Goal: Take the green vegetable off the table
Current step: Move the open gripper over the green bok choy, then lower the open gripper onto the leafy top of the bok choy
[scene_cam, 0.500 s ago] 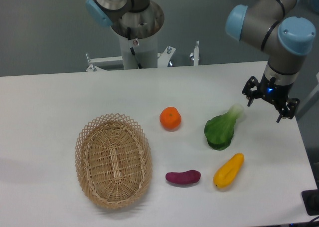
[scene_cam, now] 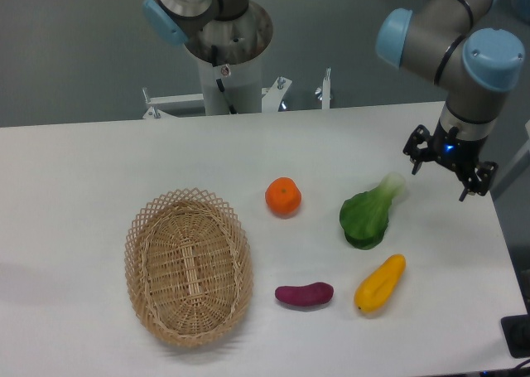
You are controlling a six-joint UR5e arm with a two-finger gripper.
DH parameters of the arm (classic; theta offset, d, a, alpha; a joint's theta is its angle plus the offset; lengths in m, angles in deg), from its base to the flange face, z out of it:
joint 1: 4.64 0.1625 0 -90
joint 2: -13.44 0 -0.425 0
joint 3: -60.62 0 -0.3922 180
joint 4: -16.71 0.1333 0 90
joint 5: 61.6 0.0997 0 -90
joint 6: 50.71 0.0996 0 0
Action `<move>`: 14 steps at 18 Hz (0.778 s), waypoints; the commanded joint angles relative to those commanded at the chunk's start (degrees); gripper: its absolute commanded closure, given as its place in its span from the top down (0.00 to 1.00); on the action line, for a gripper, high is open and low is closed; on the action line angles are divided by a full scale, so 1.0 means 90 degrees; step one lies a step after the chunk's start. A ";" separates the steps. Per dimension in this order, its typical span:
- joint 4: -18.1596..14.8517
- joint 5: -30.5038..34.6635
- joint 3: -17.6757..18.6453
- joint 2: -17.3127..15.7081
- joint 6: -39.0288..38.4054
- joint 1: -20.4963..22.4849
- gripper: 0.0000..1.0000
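Note:
The green vegetable (scene_cam: 367,215) lies on the white table (scene_cam: 83,170), right of centre, its dark glossy leaf toward the front and its pale stem pointing back right. My gripper (scene_cam: 440,181) hangs to the right of the stem end, apart from it, near the table's right side. Its two dark fingers stand spread with nothing between them.
An orange (scene_cam: 283,196) sits left of the vegetable. A purple eggplant-like piece (scene_cam: 304,294) and a yellow banana-shaped piece (scene_cam: 380,283) lie in front of it. An oval wicker basket (scene_cam: 188,265) stands at the front left. The robot's base column (scene_cam: 224,54) rises behind the table.

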 joint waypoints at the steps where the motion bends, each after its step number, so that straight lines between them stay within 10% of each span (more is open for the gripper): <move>1: 0.0000 0.0019 0.0029 0.0000 0.0068 0.0030 1.00; 14: 0.0761 0.0049 0.1230 0.0059 0.0655 0.0216 1.00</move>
